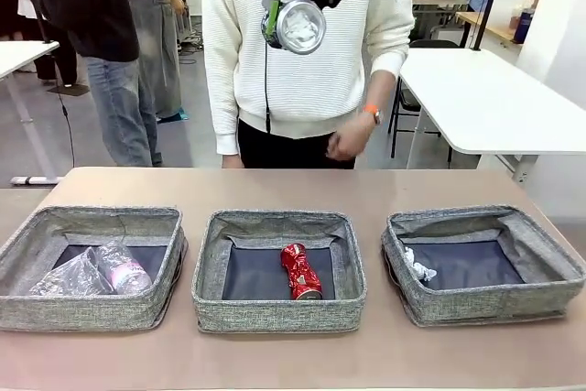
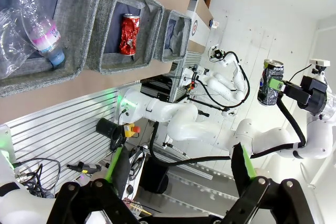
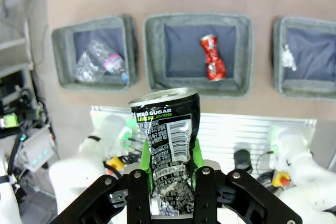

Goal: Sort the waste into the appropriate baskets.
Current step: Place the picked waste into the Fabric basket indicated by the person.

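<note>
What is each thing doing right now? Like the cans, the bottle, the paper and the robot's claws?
Crushed dark-silver can: held up high in the right claw.
Crushed red can: lying in the middle grey fabric basket.
Clear pink-labelled bottle: lying in the left basket beside crumpled clear plastic.
Crumpled white paper ball: in the right basket.
Left claw: open, empty.

three baskets (image 1: 92,309), two cans (image 1: 301,271), one bottle (image 1: 124,271), one paper ball (image 1: 419,268)
</note>
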`<act>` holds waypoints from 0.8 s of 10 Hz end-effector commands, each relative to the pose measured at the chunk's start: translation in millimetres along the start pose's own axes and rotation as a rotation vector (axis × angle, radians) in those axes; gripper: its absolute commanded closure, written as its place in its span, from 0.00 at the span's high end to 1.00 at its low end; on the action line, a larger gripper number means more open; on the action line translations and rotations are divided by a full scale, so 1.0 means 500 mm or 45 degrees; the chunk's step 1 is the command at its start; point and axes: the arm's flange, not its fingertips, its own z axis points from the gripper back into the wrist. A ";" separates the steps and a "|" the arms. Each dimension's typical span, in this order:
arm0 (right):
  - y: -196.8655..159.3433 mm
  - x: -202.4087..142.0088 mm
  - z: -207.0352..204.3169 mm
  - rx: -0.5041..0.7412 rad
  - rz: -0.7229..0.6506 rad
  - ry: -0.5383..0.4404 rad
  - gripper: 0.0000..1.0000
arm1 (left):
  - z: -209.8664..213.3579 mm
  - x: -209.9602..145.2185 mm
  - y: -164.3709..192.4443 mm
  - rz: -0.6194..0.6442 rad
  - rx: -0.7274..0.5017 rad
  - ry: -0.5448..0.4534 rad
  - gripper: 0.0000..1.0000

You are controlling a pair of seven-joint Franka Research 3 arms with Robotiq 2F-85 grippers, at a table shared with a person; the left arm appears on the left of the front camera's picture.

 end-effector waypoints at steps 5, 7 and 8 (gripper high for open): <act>-0.009 -0.003 -0.006 -0.006 0.021 -0.014 0.32 | 0.003 -0.002 -0.001 -0.019 -0.005 0.004 1.00; -0.009 -0.003 -0.006 -0.006 0.021 -0.014 0.32 | 0.003 -0.002 -0.001 -0.019 -0.005 0.004 1.00; -0.009 -0.003 -0.006 -0.006 0.021 -0.014 0.32 | 0.003 -0.002 -0.001 -0.019 -0.005 0.004 1.00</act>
